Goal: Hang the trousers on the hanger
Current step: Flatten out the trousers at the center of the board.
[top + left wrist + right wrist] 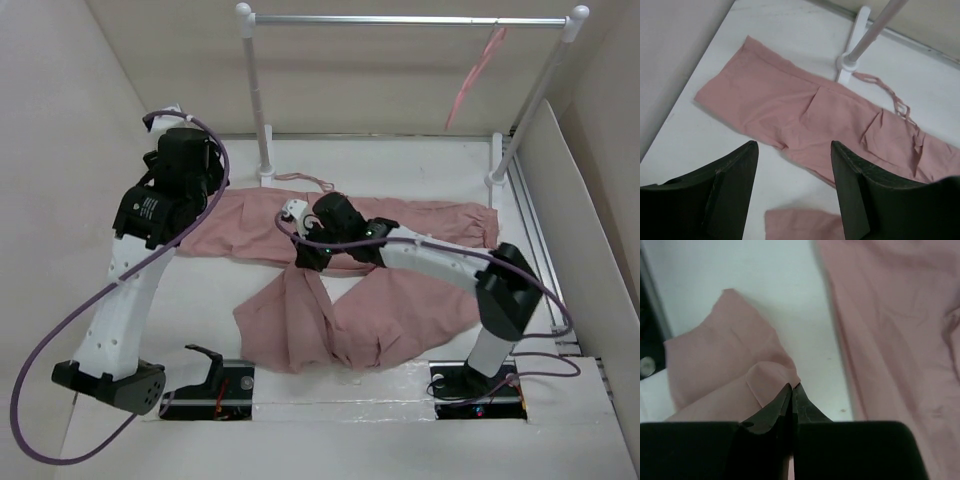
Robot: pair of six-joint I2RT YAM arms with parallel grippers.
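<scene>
The dusty-pink trousers (400, 305) lie spread on the white table, one leg along the back and the other folded towards the front. My right gripper (305, 255) is shut on a fold of the trousers (740, 365), its jaws closed tight on the cloth's edge (791, 387). My left gripper (795, 200) is open and empty, hovering above the left end of the trousers (805, 115). The thin pink drawstring (890, 97) trails by the rail's foot. The pink hanger (476, 75) hangs from the rail at the back right.
The white-and-metal garment rail (400, 20) stands across the back, with its left foot (852, 55) close to the trousers. Beige walls close in the left, back and right. Black bays with wires and electronics sit near the front edge.
</scene>
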